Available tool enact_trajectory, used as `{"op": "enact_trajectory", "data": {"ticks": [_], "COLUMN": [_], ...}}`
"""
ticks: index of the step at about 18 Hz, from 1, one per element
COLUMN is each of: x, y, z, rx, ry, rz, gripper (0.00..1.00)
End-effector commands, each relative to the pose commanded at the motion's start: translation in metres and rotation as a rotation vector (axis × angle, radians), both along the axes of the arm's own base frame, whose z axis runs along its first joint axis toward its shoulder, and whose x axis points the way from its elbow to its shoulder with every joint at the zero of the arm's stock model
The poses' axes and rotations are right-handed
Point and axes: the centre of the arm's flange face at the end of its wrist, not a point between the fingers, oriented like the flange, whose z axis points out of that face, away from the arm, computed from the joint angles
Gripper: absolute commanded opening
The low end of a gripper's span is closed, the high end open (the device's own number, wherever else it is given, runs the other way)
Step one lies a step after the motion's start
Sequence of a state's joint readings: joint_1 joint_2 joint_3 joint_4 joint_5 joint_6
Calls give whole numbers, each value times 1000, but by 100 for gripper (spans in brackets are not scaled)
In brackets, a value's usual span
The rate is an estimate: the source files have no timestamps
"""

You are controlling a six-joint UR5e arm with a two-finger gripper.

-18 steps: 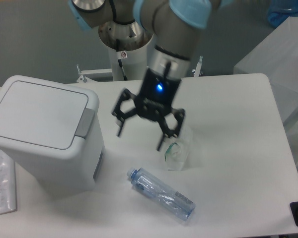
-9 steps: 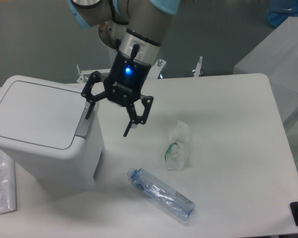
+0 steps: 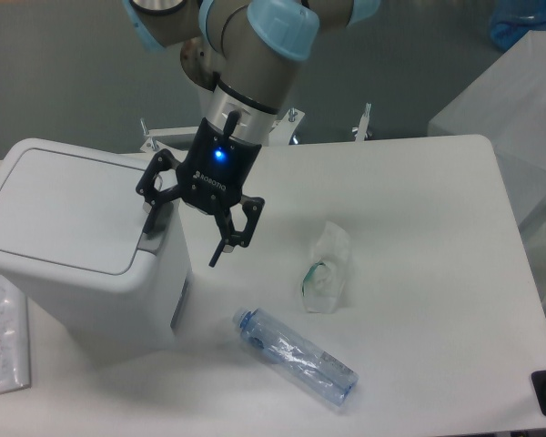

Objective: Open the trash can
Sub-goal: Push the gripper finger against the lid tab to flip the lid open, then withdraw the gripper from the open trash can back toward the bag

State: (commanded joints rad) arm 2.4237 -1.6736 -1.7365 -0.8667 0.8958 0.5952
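Note:
The trash can (image 3: 68, 246) is a large white boxy bin at the left of the table, its flat lid down. Its grey latch tab (image 3: 154, 232) sits on the lid's right edge. My gripper (image 3: 182, 244) is open and empty, fingers spread wide, at the bin's upper right corner. One finger (image 3: 152, 216) is right over the latch tab; the other finger (image 3: 218, 251) hangs in the air to the right of the bin's side. I cannot tell whether the finger touches the tab.
A clear plastic bottle (image 3: 296, 355) lies on its side on the table in front. A crumpled clear wrapper (image 3: 326, 269) sits to the right of the gripper. A plastic bag (image 3: 2, 332) lies at the left edge.
My gripper has moved left from above the wrapper to the trash can's right edge and now sits lower, over the latch tab. It stayed open. The lid has not moved.

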Motion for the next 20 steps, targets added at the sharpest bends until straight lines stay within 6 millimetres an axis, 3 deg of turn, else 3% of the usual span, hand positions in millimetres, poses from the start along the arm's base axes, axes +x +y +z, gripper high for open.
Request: {"op": "enact_trajectory", "data": {"ticks": [20], "x": [-7], "y": [-4], "z": [5], "rx": [5], "ry": [-4], "rz": [23], "gripper": [100]}}
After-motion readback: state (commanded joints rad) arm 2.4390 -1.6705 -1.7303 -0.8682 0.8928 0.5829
